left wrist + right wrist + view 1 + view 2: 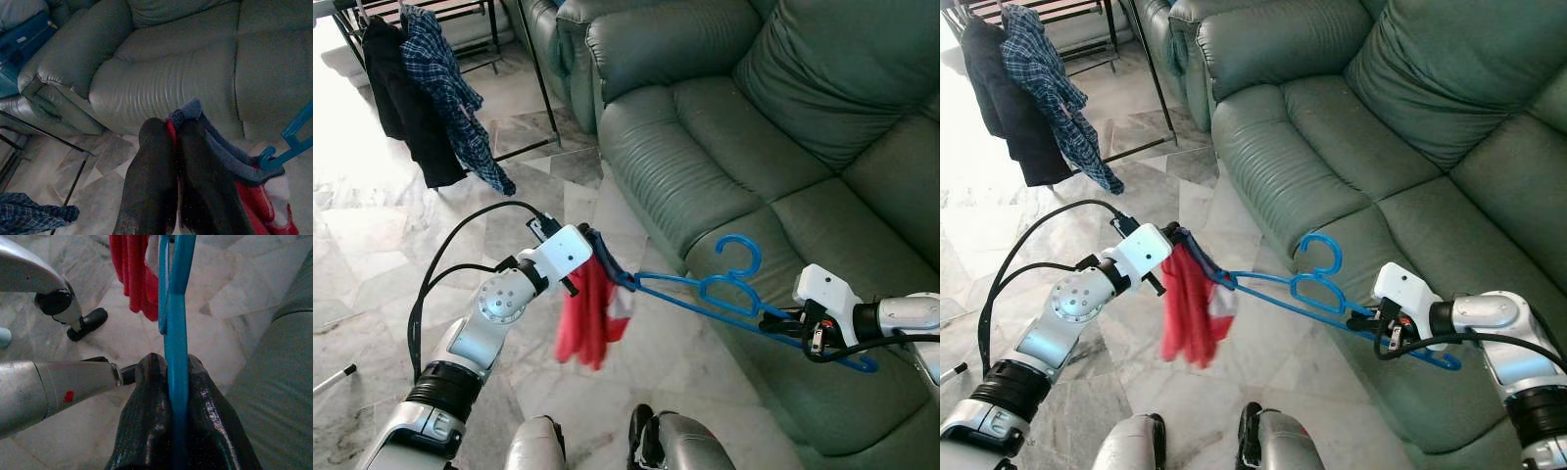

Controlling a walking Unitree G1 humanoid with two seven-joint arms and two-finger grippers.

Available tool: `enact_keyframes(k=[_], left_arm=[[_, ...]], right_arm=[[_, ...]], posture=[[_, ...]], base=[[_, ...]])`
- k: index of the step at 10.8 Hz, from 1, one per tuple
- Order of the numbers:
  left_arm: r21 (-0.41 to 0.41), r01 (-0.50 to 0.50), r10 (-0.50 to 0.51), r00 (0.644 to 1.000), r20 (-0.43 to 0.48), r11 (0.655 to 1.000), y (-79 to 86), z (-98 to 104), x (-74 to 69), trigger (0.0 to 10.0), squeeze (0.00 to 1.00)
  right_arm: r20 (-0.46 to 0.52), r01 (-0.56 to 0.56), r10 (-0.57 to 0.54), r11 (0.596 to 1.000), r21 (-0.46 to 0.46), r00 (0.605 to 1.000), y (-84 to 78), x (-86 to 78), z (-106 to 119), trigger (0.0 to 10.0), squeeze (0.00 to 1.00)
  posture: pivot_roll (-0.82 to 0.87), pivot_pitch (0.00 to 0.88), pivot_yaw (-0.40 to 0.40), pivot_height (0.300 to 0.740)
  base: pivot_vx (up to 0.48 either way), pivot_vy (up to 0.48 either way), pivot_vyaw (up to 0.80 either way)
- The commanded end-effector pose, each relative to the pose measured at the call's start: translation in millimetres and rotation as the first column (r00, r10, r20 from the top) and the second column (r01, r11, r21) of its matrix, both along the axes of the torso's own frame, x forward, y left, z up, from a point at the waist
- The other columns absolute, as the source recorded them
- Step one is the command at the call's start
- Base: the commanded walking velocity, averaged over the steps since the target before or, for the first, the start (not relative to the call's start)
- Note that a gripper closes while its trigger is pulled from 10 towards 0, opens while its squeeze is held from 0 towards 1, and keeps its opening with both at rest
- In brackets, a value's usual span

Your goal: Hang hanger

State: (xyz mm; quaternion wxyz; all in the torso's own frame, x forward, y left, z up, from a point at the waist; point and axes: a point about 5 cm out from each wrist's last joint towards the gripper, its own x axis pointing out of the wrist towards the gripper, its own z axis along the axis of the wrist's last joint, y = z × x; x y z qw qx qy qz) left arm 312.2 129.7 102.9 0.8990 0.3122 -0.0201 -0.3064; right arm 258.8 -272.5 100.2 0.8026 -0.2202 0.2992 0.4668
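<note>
Between both claws, blue plastic hanger, red garment draped.

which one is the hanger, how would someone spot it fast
Find the green sofa; just before its front edge the two grippers hold something between them. The hanger is the thin blue frame running from the right gripper to the waistband held by the left gripper, with a red cloth draped on its left end.
</note>
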Motion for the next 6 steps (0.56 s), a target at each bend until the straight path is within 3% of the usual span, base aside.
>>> enact_keyframes(k=[1,6], left_arm=[[0.007,0.014,-0.015,1.000,0.007,1.000,-1.2,1.1,-1.4,10.0,0.00],[0.007,0.014,-0.015,1.000,0.007,1.000,-1.2,1.1,-1.4,10.0,0.00]], right_arm=[[0.013,0.001,-0.001,1.000,0.000,1.000,-3.9,0.2,6.5,10.0,0.00],[0.013,0.001,-0.001,1.000,0.000,1.000,-3.9,0.2,6.5,10.0,0.00]], posture=[[-0.07,0.190,-0.055,0.740],[-0.07,0.190,-0.055,0.740]], base=[[0.000,0.000,0.00],[0.000,0.000,0.00]])
